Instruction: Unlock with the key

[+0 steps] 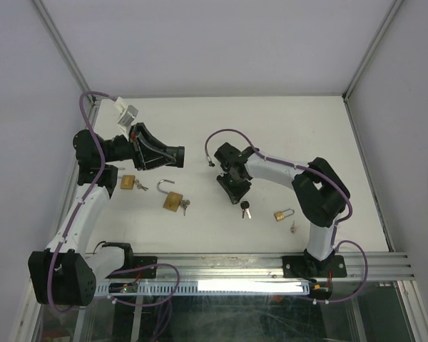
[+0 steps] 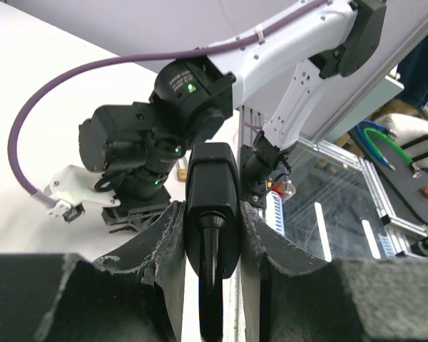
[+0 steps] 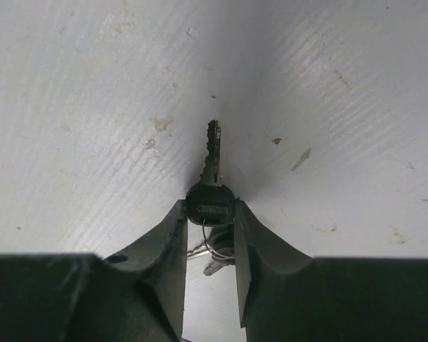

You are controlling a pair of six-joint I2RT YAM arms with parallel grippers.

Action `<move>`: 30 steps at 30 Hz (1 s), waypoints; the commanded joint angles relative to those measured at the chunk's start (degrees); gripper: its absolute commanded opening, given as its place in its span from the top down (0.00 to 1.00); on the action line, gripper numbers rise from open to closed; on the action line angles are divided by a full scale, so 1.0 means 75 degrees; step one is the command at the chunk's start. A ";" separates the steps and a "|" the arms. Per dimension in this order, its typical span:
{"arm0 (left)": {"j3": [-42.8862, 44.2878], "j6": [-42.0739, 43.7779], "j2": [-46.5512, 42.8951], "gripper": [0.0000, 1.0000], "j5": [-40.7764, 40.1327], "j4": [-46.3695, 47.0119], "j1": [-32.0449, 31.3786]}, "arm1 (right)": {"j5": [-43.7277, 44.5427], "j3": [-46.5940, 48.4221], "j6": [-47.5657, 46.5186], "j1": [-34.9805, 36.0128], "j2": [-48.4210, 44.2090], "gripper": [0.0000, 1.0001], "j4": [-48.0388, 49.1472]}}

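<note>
My left gripper (image 2: 211,208) is raised above the table's left side and shut on a black lock (image 2: 212,174); the lock's body fills the gap between the fingers. That lock (image 1: 177,155) points toward the right arm. My right gripper (image 3: 210,208) is down at the white table, its fingers closed against both sides of the black head of a key (image 3: 212,160). The key's blade points away from the gripper, and a ring with another key hangs behind the head. From above, the key (image 1: 245,208) lies at the tip of the right gripper (image 1: 240,198).
On the table lie a brass padlock (image 1: 128,182) with keys at the left, a brass padlock with an open shackle (image 1: 171,201) and keys near the middle, a small brass padlock (image 1: 282,214) and a loose key (image 1: 293,228) at the right. An aluminium rail (image 1: 371,260) runs along the near edge.
</note>
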 commanded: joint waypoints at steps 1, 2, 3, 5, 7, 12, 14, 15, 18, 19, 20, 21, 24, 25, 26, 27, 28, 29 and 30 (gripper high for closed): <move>0.0099 0.1834 -0.0277 1.00 0.0398 -0.0425 0.0062 | -0.1314 -0.0139 0.0363 -0.0563 -0.0936 0.97 0.0434; 0.0170 0.2643 -0.0318 1.00 0.0344 -0.1294 0.0051 | -0.1760 -0.0222 0.0383 -0.0756 -0.1044 0.97 0.0501; 0.0324 0.3746 -0.0304 1.00 0.0233 -0.2410 0.0020 | -0.2087 -0.0304 0.0389 -0.0901 -0.1138 0.98 0.0575; 0.0726 0.6089 -0.0175 1.00 -0.0104 -0.4793 -0.0182 | -0.2660 -0.0450 0.0403 -0.1141 -0.1277 0.99 0.0702; 0.0987 0.7886 0.0018 1.00 -0.0664 -0.6476 -0.0583 | -0.3249 -0.0583 0.0391 -0.1377 -0.1377 1.00 0.0782; 0.1058 1.1097 0.0403 1.00 -0.1729 -0.8694 -0.2070 | -0.4866 -0.0722 0.0097 -0.1802 -0.1499 1.00 0.0733; 0.1105 1.2183 0.0566 1.00 -0.2061 -0.9204 -0.2520 | -0.5510 -0.0720 -0.0136 -0.1818 -0.1575 1.00 0.0584; 0.1135 1.2780 0.0642 1.00 -0.2265 -0.9487 -0.2730 | -0.5757 -0.0719 -0.0221 -0.1819 -0.1608 1.00 0.0499; 0.1100 1.4165 0.0879 1.00 -0.2733 -0.9776 -0.3200 | -0.6438 -0.0798 -0.0464 -0.1818 -0.1708 1.00 0.0267; 0.1070 1.4569 0.0960 1.00 -0.2790 -0.9787 -0.3290 | -0.6634 -0.0827 -0.0533 -0.1825 -0.1715 1.00 0.0201; 0.1036 1.4949 0.1040 1.00 -0.2829 -0.9784 -0.3385 | -0.6826 -0.0870 -0.0563 -0.1822 -0.1716 1.00 0.0176; 0.0993 1.5339 0.1124 1.00 -0.2868 -0.9795 -0.3461 | -0.7004 -0.0908 -0.0591 -0.1829 -0.1716 1.00 0.0156; 0.0915 1.6260 0.1303 1.00 -0.2977 -0.9802 -0.3709 | -0.7308 -0.0957 -0.0733 -0.1828 -0.1753 1.00 0.0027; 0.0903 1.6509 0.1334 1.00 -0.3018 -0.9802 -0.3794 | -0.7292 -0.0955 -0.0772 -0.1819 -0.1782 1.00 -0.0023; 0.0879 1.6813 0.1344 1.00 -0.3076 -0.9802 -0.3888 | -0.7273 -0.0946 -0.0809 -0.1824 -0.1812 1.00 -0.0100; 0.0834 1.7240 0.1329 1.00 -0.3181 -0.9802 -0.3992 | -0.7238 -0.0919 -0.0838 -0.1820 -0.1836 1.00 -0.0168; 0.0810 1.7555 0.1304 1.00 -0.3292 -0.9799 -0.4090 | -0.7221 -0.0876 -0.0858 -0.1809 -0.1853 1.00 -0.0254; 0.0770 1.7881 0.1274 1.00 -0.3380 -0.9793 -0.4186 | -0.7261 -0.0847 -0.0855 -0.1811 -0.1871 1.00 -0.0290; 0.0748 1.8029 0.1250 1.00 -0.3420 -0.9741 -0.4260 | -0.7309 -0.0823 -0.0816 -0.1799 -0.1895 1.00 -0.0290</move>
